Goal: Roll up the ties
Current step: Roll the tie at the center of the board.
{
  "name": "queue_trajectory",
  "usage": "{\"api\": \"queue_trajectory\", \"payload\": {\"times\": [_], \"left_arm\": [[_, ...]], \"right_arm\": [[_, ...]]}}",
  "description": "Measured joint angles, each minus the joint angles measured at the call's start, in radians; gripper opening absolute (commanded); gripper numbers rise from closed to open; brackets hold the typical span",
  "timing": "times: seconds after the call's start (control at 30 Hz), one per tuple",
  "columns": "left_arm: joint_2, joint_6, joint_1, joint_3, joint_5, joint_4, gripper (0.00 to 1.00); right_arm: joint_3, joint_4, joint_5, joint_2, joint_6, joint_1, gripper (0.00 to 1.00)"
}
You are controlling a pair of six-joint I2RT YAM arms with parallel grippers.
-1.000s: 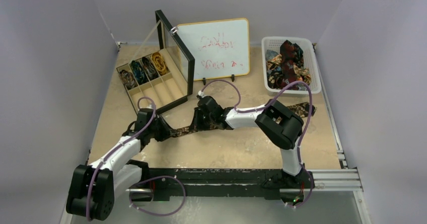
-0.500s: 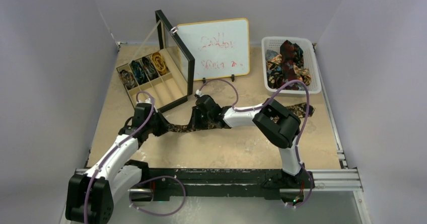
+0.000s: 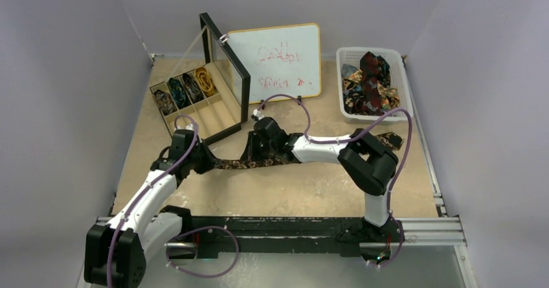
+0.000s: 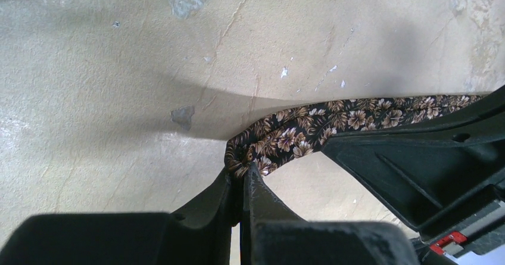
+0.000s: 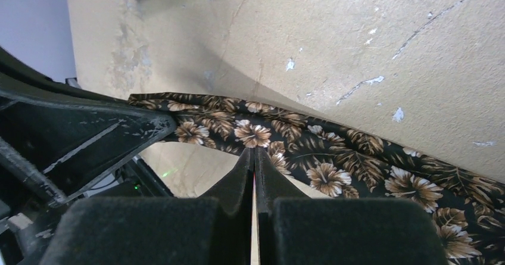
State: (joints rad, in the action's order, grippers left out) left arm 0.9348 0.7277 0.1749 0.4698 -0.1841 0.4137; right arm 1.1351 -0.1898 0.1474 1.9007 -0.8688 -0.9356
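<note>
The top camera sits high behind both arms, looking down and forward over the whole table (image 3: 291, 197); the left wrist camera looks from very close along the left claw (image 4: 242, 172), the tabletop just beyond its tips; the right wrist camera does the same along the right claw (image 5: 255, 153); all three share the flowered tie (image 3: 236, 164) between the claws; each wrist view catches the other claw beside its own.

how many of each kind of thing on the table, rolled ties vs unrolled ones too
compartment box: 1
rolled ties in its compartments: 4
floral tie stretched out flat: 1
whiteboard: 1
white basket: 1
loose ties in the basket: tangled pile, cannot count
total counted: 8
</note>
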Motion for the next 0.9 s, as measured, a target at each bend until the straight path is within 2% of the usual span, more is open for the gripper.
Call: {"api": "queue_trajectory", "payload": {"times": [0.37, 0.63, 0.9], "left_arm": [[0.001, -0.007, 0.000, 0.003, -0.007, 0.017, 0.00], [0.001, -0.019, 0.006, 0.041, -0.076, 0.015, 0.00], [0.089, -0.015, 0.121, 0.126, -0.127, -0.035, 0.00]], "right_arm": [[0.000, 0.003, -0.001, 0.086, -0.007, 0.000, 0.00], [0.040, -0.022, 0.011, 0.124, -0.015, 0.000, 0.00], [0.041, -0.048, 0.037, 0.135, -0.032, 0.001, 0.00]]}}
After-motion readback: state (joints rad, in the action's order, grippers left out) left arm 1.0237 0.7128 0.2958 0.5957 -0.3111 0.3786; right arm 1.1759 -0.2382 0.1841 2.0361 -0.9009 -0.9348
